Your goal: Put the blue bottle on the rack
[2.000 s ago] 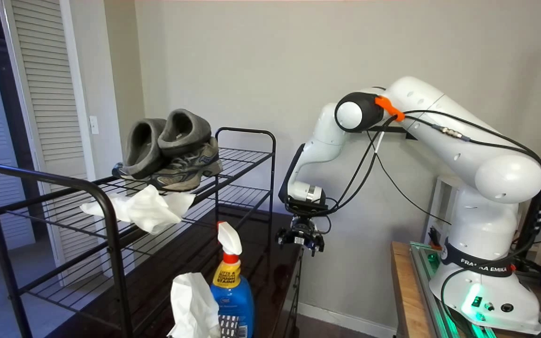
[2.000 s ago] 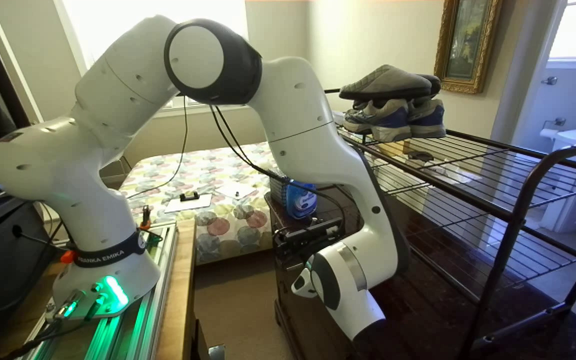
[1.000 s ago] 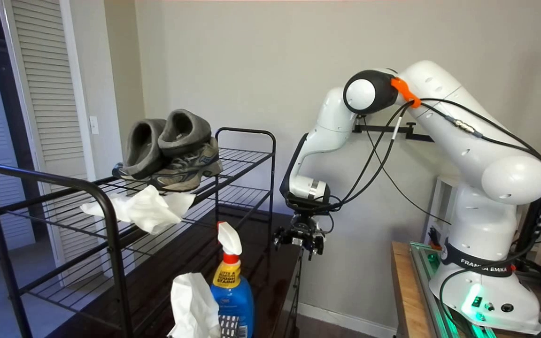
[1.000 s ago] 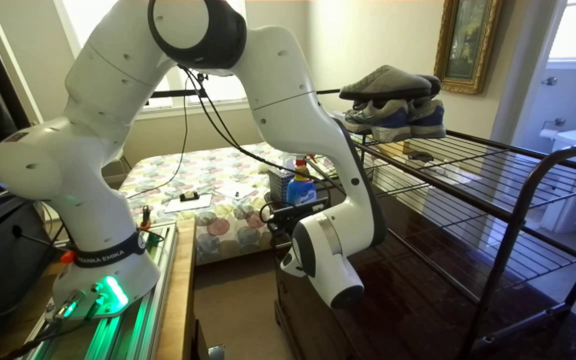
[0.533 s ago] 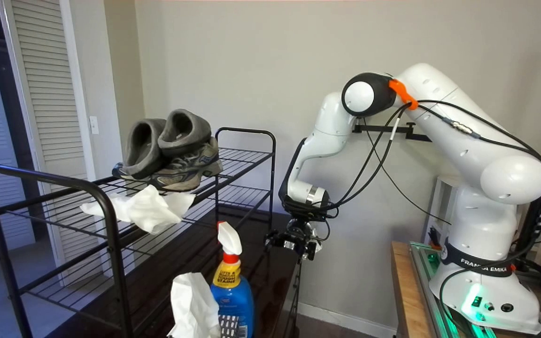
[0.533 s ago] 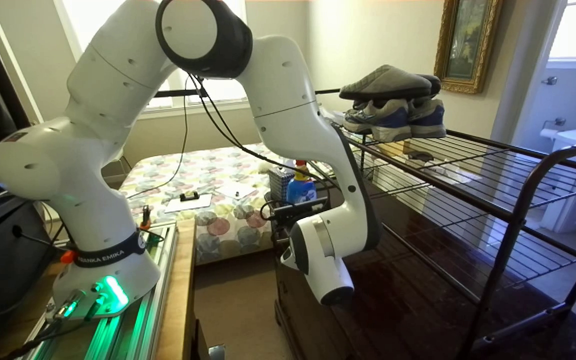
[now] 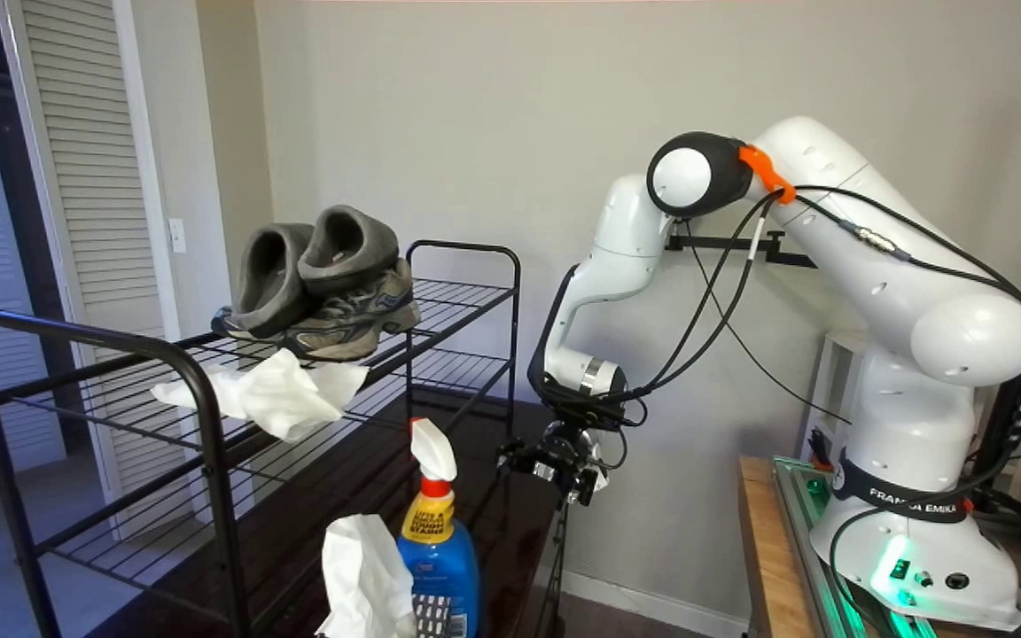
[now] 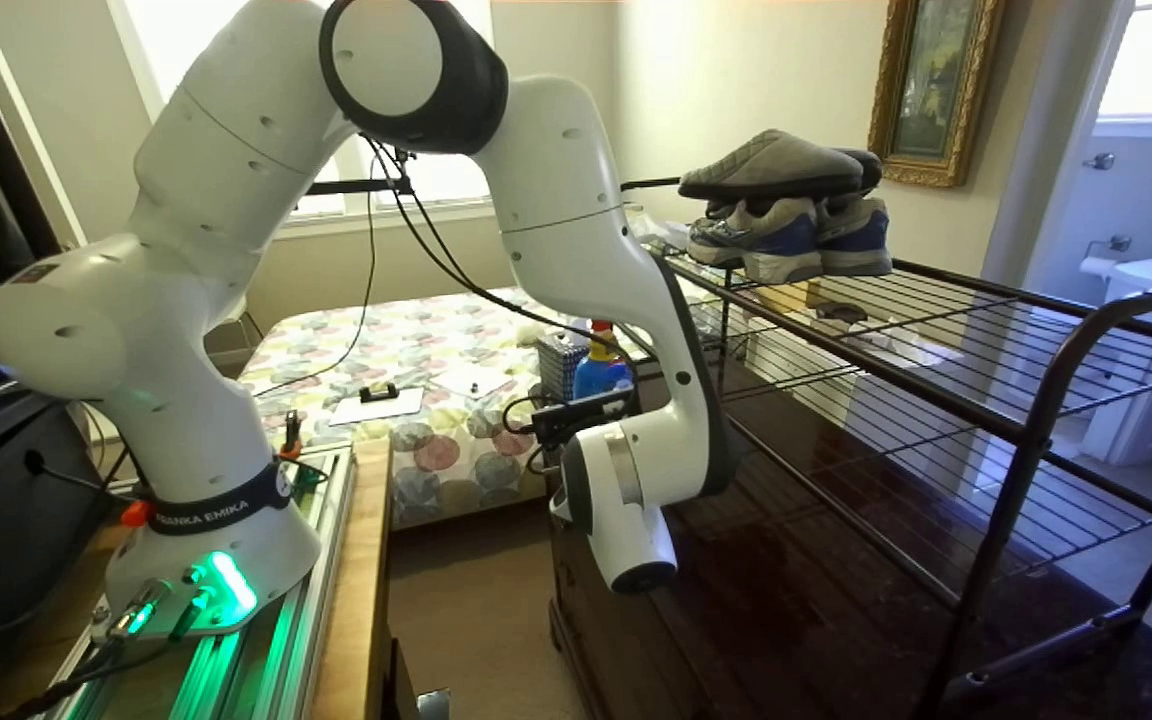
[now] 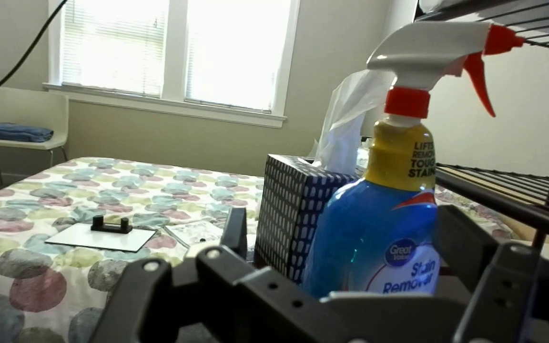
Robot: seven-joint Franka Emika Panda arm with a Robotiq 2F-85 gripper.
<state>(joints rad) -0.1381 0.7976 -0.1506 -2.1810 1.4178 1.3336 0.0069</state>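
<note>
End effector (image 9: 343, 228), jaws spread wide, hides the foot of the blue bottle (image 9: 384, 209) in the wrist view.

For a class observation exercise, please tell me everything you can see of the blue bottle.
The blue bottle looks like glossy plastic, with a "Great Value Stain Remover" label, a lettered yellow neck band, and a white spray head with red collar, nozzle and trigger. It is upright beside a patterned tissue box; whether they touch is unclear. Its base is hidden or cut off, but it seems to stand on the dark dresser, next to the rack. The open jaws are apart from it.
</note>
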